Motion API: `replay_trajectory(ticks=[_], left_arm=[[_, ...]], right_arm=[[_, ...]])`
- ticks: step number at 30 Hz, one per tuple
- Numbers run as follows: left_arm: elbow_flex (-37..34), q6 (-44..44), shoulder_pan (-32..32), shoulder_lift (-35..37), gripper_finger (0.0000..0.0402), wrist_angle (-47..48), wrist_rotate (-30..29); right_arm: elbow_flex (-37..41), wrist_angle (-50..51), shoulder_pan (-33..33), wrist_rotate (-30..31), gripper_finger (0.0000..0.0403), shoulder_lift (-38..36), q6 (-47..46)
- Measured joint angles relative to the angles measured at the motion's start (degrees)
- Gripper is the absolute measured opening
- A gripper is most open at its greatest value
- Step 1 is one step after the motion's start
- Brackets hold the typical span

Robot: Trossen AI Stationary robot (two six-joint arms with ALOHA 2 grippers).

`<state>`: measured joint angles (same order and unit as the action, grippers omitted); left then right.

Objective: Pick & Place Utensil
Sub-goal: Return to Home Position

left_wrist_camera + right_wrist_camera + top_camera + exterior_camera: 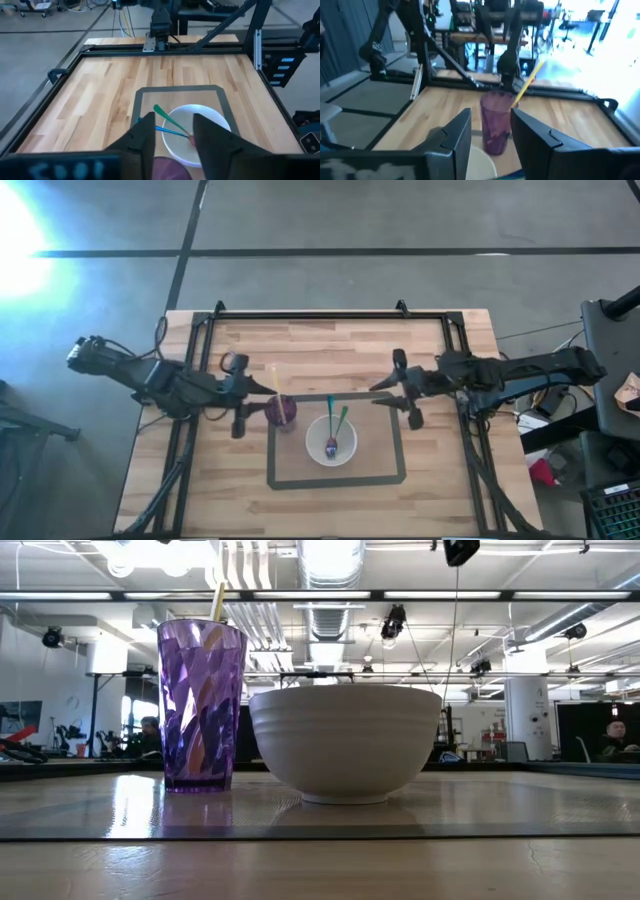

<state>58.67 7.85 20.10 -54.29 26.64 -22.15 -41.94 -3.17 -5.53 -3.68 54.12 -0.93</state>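
Green spoon (341,420), blue fork (330,410): in white bowl (316,452), handles toward 12 o'clock; likely light, stiff, slick, so you pinch mid-handle.
Yellow straw (275,383): in purple cup (283,413), bowl's 9 o'clock; likely crushable.
Left gripper (236,394): cup's 9 o'clock, jaws spread.
Right gripper (407,390): bowl's 2 o'clock, jaws spread.

1. a purple cup (202,710) stands upright on the wooden table (320,865), left of centre.
2. a yellow straw (216,600) pokes above its rim, slightly tilted.
3. a white bowl (345,740) sits just beside the cup on its right; whether they touch is unclear.
4. a dark tape strip (300,831) runs across the table in front of both.
5. far behind, a person (150,732) shows at the left.
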Motion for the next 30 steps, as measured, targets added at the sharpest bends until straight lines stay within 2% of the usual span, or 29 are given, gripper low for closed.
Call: replay_trajectory(ticks=[10, 18, 22, 24, 28, 30], left_arm=[[-12.9, 0.8, 0.0, 16.2, 0.0006, -6.7, 0.0], [-20.8, 0.6, 0.0, 26.4, 0.0001, -10.1, 1.2], [-25.9, 0.7, 0.0, 30.0, 0.0001, -14.9, 3.1], [-29.2, 0.9, 0.0, 31.3, 0.0000, -21.0, 6.0], [-35.1, -1.6, -0.1, 33.7, 0.0000, -31.6, 15.6], [-37.5, -2.2, -0.2, 35.0, 0.0000, -33.3, 16.7]], right_arm=[[-0.9, -0.4, 2.2, 0.9, 0.0096, -4.8, 2.7], [-1.6, 0.5, 5.9, 0.9, 0.0051, -9.1, 4.4], [-1.5, 4.0, 6.3, 0.8, 0.0031, -11.5, 4.4], [-1.2, 6.4, 6.3, 0.8, 0.0024, -12.5, 4.4], [-0.2, 10.2, 6.3, 0.8, 0.0010, -14.4, 4.0], [0.6, 10.3, 6.3, 0.8, 0.0009, -15.2, 3.3]])
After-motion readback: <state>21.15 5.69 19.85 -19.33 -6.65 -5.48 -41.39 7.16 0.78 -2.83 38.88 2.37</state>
